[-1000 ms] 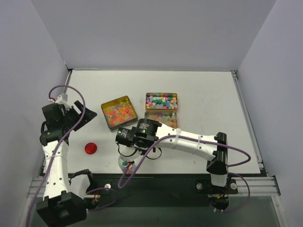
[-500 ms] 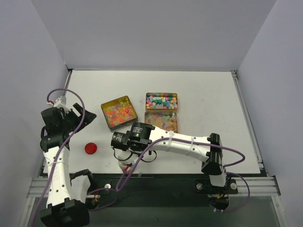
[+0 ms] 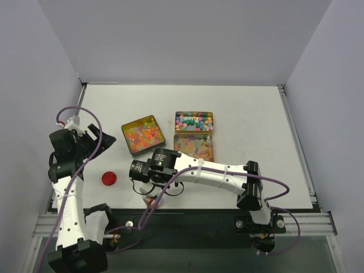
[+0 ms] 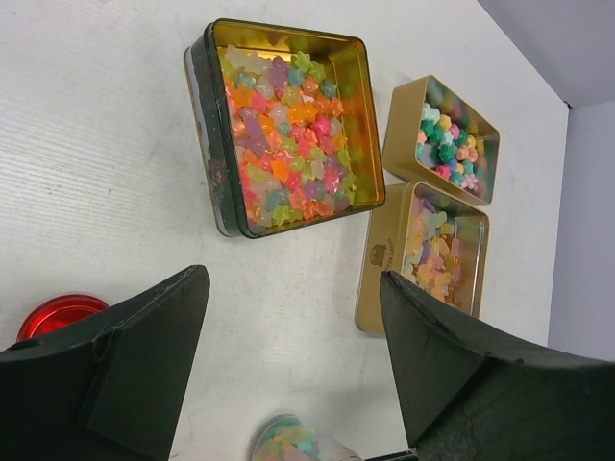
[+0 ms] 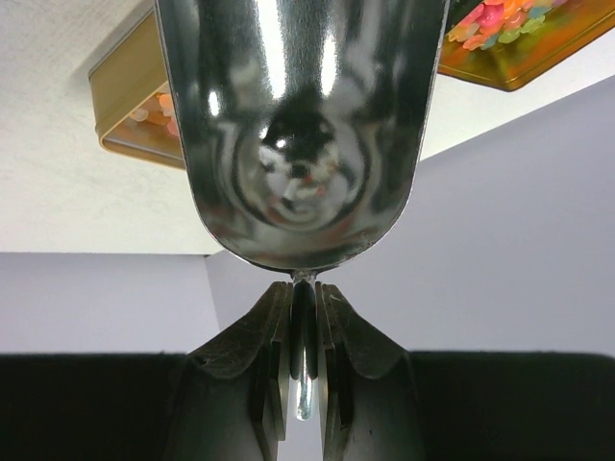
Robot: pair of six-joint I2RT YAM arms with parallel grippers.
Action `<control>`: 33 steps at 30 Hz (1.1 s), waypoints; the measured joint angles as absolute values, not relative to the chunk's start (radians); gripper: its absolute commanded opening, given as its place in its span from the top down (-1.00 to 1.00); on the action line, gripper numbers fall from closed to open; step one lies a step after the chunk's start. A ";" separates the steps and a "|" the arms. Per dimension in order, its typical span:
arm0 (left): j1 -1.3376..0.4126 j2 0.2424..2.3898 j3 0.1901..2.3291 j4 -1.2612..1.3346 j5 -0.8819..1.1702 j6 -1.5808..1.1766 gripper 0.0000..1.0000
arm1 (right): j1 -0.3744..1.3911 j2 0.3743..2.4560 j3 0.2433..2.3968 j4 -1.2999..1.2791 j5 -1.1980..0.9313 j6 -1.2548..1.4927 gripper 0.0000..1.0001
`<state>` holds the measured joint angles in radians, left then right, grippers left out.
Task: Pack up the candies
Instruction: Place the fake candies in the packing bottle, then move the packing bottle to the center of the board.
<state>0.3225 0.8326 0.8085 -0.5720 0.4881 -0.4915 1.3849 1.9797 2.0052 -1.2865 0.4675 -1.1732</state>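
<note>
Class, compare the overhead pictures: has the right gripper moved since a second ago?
Yes. The right gripper has swung left, closer to the red lid.

White desk (image 3: 244,108); red lid (image 3: 108,178); square tin (image 4: 207,144) dark green outside, gold inside; two gold rectangular tins (image 4: 404,125); candies (image 4: 288,134) pink, orange, green, yellow, blue; mirror-silver scoop (image 5: 303,96); black left claw (image 4: 293,288) and right claw (image 5: 304,303).

3 tins (image 4: 207,144), red lid (image 3: 108,178), scoop (image 5: 303,125)
</note>
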 measured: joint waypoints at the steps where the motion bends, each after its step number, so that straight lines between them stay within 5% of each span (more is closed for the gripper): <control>1: 0.323 0.833 0.809 -0.572 0.488 -0.492 -0.65 | 1.386 1.985 2.006 -1.287 0.472 -1.177 1.00; 11: 0.247 0.930 0.884 -0.645 0.611 -0.381 -0.65 | 1.322 1.985 2.033 -1.288 0.458 -1.098 1.00; 18: -0.023 1.042 1.150 -0.871 0.642 -0.051 -0.55 | 0.974 1.847 1.953 -1.205 0.322 -0.924 1.00; 25: -0.369 1.077 1.178 -1.061 0.546 0.218 -0.51 | 0.529 1.675 1.875 -1.148 0.177 -0.758 1.00; 33: -0.548 1.156 1.173 -1.181 0.425 0.470 -0.48 | 0.389 1.666 1.858 -1.143 0.035 -0.695 1.00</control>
